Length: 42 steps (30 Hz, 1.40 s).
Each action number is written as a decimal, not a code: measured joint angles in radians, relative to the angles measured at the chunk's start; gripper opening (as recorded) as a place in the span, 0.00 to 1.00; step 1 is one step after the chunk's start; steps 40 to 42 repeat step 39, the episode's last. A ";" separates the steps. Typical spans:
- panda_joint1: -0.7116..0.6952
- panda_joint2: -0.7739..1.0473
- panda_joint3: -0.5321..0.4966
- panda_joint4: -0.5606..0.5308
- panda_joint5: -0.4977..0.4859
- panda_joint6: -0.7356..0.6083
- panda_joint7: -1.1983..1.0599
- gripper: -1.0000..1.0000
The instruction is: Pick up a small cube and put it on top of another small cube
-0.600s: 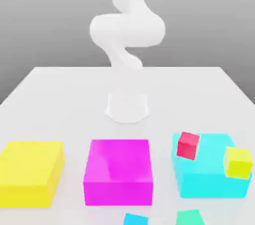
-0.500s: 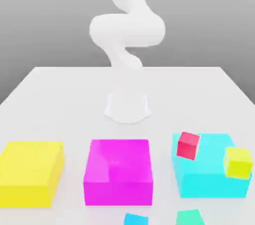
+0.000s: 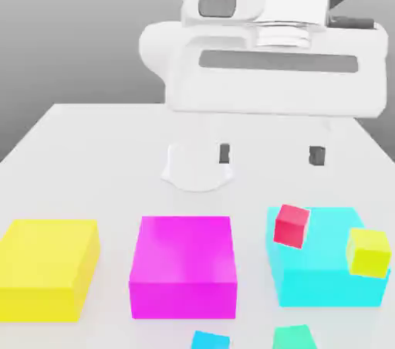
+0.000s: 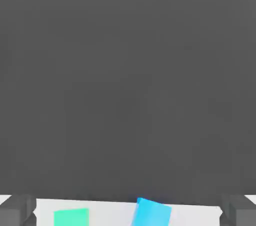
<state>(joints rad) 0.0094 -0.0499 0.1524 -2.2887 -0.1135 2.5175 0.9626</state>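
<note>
My gripper [image 3: 270,155] hangs high over the table's middle, open, with nothing between its dark fingertips [image 3: 224,154]. A small red cube [image 3: 292,225] sits tilted at the far left corner of the large cyan block [image 3: 324,278]. A small yellow-green cube [image 3: 368,252] rests at that block's right side. A small blue cube [image 3: 210,340] and a small green cube [image 3: 294,337] lie at the table's near edge. In the hand view the blue cube [image 4: 151,213] and the green cube [image 4: 71,217] lie between the fingertips [image 4: 17,211] of the gripper [image 4: 128,215], far below them.
A large yellow block [image 3: 48,266] and a large magenta block [image 3: 183,264] stand in a row with the cyan one. The arm's white base [image 3: 197,166] stands behind them on the white table [image 3: 92,154].
The hand has swung into the exterior view, high above the table, with its fingers apart. None of the cubes or blocks has moved.
</note>
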 joint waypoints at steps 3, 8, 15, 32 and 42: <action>0.020 0.109 0.005 0.002 -0.015 0.032 0.022 0.50; 0.046 0.288 0.014 0.004 -0.024 0.085 0.048 0.50; 0.093 0.539 -0.011 0.033 -0.056 0.220 0.087 0.50; -0.039 0.331 -0.065 -0.006 0.067 0.056 0.083 0.00; -0.047 0.431 -0.088 0.000 0.063 0.152 0.098 1.00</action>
